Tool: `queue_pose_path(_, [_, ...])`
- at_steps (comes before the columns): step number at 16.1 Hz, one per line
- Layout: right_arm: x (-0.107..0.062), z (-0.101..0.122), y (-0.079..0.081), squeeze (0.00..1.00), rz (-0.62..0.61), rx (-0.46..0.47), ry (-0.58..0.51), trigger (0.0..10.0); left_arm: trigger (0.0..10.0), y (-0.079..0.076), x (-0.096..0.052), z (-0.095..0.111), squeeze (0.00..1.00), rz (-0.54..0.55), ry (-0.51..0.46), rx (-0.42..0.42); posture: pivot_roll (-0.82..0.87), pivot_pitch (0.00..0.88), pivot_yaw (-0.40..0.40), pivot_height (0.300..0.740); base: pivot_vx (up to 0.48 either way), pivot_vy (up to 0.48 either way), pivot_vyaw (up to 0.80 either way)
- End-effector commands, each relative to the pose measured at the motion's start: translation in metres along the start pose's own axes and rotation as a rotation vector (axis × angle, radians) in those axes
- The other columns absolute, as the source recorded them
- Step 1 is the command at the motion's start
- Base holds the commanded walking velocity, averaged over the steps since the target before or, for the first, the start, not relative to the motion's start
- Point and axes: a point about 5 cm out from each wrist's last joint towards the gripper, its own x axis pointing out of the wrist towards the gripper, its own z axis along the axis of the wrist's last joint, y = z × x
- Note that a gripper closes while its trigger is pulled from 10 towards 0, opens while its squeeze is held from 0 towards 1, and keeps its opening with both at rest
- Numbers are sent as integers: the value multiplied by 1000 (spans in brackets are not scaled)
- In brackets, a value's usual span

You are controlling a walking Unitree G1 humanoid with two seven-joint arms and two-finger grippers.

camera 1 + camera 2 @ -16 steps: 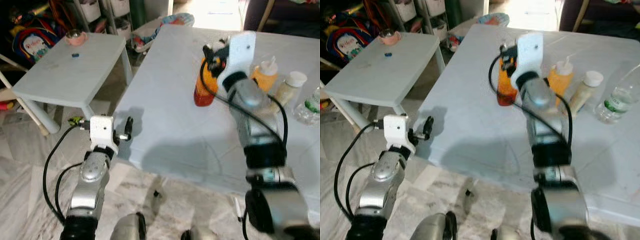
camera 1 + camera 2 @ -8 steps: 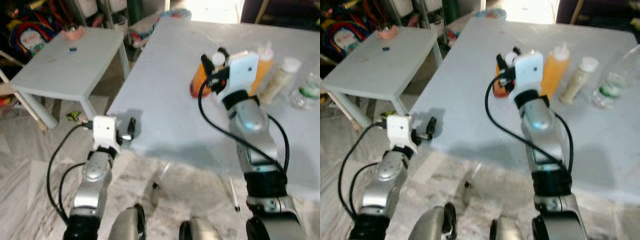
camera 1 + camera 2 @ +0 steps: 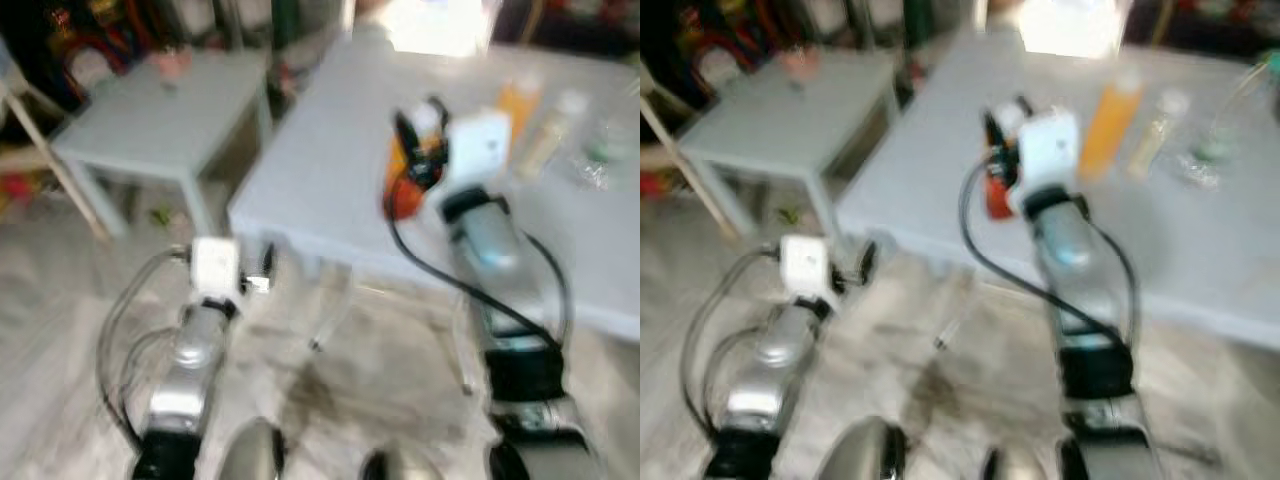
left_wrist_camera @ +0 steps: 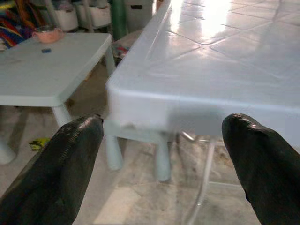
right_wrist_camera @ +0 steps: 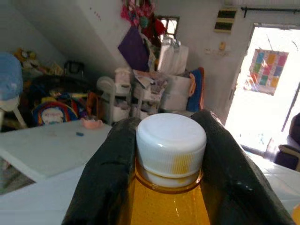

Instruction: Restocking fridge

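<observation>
My right gripper (image 3: 420, 130) is shut on the neck of an orange juice bottle (image 3: 404, 180) with a white cap (image 5: 171, 143). The bottle hangs over the near part of the big pale-blue table (image 3: 320, 170). In the right wrist view, black fingers (image 5: 110, 178) press against both sides of the cap and neck. My left gripper (image 3: 262, 272) is held low before the table's near edge and stands open. In the left wrist view its fingers (image 4: 56, 178) are wide apart with nothing between them. The head views are blurred.
An orange squeeze bottle (image 3: 520, 98), a pale bottle (image 3: 555, 122) and a clear water bottle (image 3: 600, 150) stand at the table's far right. A small low table (image 3: 170, 105) with a pink bowl (image 4: 47, 33) stands to the left. There is bare tiled floor (image 3: 330, 370) in front.
The whole view has shifted and blurred, so the camera has moved back. The right gripper has drawn the juice bottle away from the other bottles, toward the table's near edge. The left arm has moved too.
</observation>
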Motion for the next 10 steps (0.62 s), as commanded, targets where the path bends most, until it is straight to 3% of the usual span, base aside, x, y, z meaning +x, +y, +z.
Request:
queue_pose_path(1, [-4,5,0,0,28,-17,-27,10000,10000,-3,0,-1,0,3,-1,1,-33,8,21,740,-345,0,0])
queue_pose_path(8, [-26,-11,1,0,156,-67,28,10000,10000,-1,4,-1,0,11,-10,3,-38,0,20,740,-336,0,0])
queue_pose_path(10, [-49,-32,0,0,229,-35,129,10000,10000,1,3,-4,0,7,-9,21,-46,0,29,740,0,0,0])
